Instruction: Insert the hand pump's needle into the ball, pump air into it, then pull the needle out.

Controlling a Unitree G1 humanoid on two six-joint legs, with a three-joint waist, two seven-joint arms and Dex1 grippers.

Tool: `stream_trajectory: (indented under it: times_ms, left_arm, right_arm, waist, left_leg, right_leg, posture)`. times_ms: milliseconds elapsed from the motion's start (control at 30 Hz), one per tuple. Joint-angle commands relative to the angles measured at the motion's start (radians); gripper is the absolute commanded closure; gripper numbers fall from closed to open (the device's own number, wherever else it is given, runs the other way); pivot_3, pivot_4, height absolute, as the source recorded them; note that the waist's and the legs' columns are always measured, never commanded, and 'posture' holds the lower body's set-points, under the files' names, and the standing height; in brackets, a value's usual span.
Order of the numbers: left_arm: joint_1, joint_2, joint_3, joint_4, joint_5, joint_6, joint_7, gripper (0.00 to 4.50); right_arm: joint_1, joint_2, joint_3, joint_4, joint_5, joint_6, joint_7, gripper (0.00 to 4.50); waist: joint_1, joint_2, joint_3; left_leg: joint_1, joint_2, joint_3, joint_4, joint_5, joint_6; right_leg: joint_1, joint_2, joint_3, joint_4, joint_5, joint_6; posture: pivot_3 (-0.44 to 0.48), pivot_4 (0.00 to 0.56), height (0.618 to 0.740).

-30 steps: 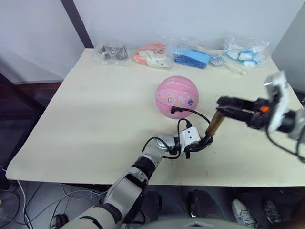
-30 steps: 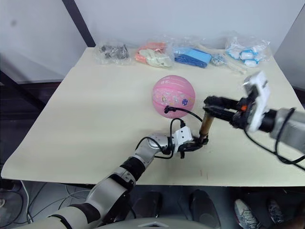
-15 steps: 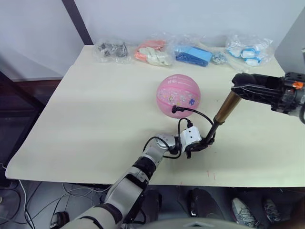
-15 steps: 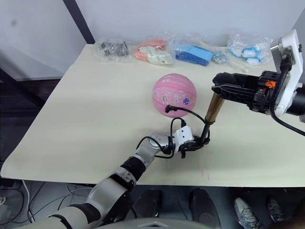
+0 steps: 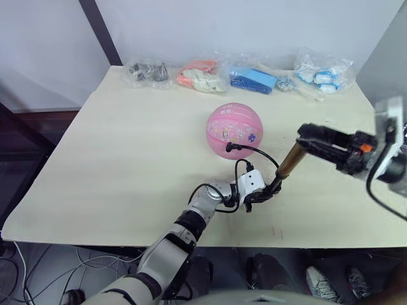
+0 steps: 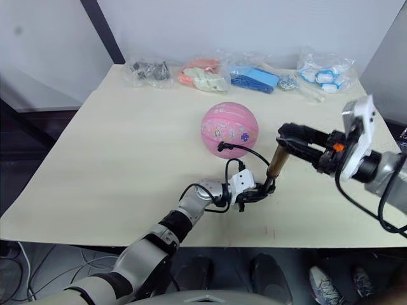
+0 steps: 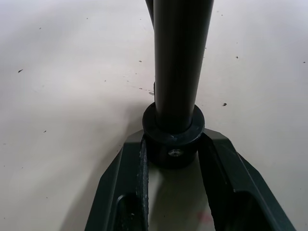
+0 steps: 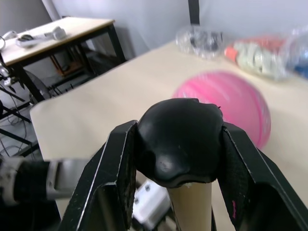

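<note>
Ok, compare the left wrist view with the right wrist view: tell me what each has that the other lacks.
Left wrist view alone: the left gripper shut on the pump's black base collar, held just above the bare table.

Right wrist view alone: the right gripper shut on the pump's black top cap, the ball beyond it, clear bags at the table's far edge, and a second table in the background.

Both: the pump clamped between two black fingers, over the same beige table.

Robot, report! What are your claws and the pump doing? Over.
Left claw clamps hand pump base on table. Right claw grips its handle. Hose runs into ball. Nothing blocking.
</note>
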Motion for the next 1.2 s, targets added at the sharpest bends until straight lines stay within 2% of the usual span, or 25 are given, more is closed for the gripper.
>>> stream_trajectory:
  times_ms: [33,267,433,533,667,800,933,1200]
  left_arm:
    - [0.051,0.029,-0.039,0.035,0.037,0.043,-0.039,3.48]
    - [0.054,0.03,-0.039,0.026,0.039,0.049,-0.042,3.48]
    - [0.052,0.03,-0.038,0.026,0.039,0.051,-0.041,3.48]
    - [0.052,0.033,-0.036,0.026,0.04,0.05,-0.041,3.48]
    - [0.054,0.035,-0.037,0.03,0.042,0.046,-0.041,3.48]
    - [0.052,0.031,-0.037,0.033,0.043,0.046,-0.041,3.48]
    - [0.052,0.029,-0.035,0.039,0.045,0.041,-0.041,3.48]
    - [0.054,0.029,-0.037,0.044,0.045,0.037,-0.042,3.48]
  right_arm:
    - [0.069,0.021,0.132,0.088,-0.184,0.009,-0.001,2.75]
    - [0.093,0.115,0.31,0.165,-0.354,-0.025,0.011,2.77]
    - [0.12,0.131,0.35,0.16,-0.434,-0.039,0.019,2.77]
    - [0.093,0.127,0.255,0.098,-0.368,-0.012,0.0,2.77]
    - [0.035,0.09,0.11,0.032,-0.249,0.046,-0.017,2.77]
    - [-0.063,0.017,-0.067,-0.01,-0.035,0.129,-0.05,2.77]
    - [-0.138,-0.069,-0.181,-0.001,0.145,0.194,-0.093,2.77]
    - [-0.271,-0.249,-0.3,0.064,0.406,0.238,-0.194,2.77]
  waist:
    - [0.0,0.0,-0.001]
    - [0.0,0.0,-0.003]
    - [-0.001,-0.004,-0.012]
    - [-0.001,-0.004,-0.013]
    - [0.001,0.001,-0.008]
    - [0.005,0.013,0.005]
    - [0.007,0.014,0.008]
    - [0.005,0.011,0.013]
  left_leg:
    - [0.0,0.0,0.0,0.0,0.0,0.0]
    - [0.001,0.001,0.0,0.0,0.0,0.0]
    - [0.002,0.002,0.0,-0.001,0.0,0.0]
    - [0.004,0.003,-0.001,-0.001,0.0,0.0]
    - [0.003,0.002,-0.001,-0.001,0.0,0.0]
    - [-0.002,0.001,-0.001,-0.001,0.0,0.0]
    - [-0.004,-0.001,-0.001,-0.001,0.0,0.0]
    - [-0.005,-0.004,0.0,-0.001,0.0,0.0]
  right_leg:
    - [0.0,0.0,0.0,0.0,0.0,0.0]
    - [0.0,0.002,0.0,0.0,0.0,0.0]
    - [0.0,0.002,0.001,0.0,-0.001,-0.001]
    - [0.002,0.003,0.0,0.0,-0.002,-0.003]
    - [0.002,0.003,0.0,0.0,-0.002,-0.003]
    - [-0.002,0.001,0.0,0.0,-0.002,-0.003]
    - [-0.003,-0.001,-0.001,-0.001,0.001,-0.007]
    - [-0.003,-0.006,-0.002,-0.001,0.0,-0.006]
  posture:
    - [0.0,0.15,0.74]
    - [0.0,0.15,0.74]
    - [0.0,0.15,0.74]
    - [0.0,0.15,0.74]
    - [0.0,0.15,0.74]
    - [0.0,0.15,0.74]
    - [0.0,0.15,0.74]
    - [0.0,0.15,0.74]
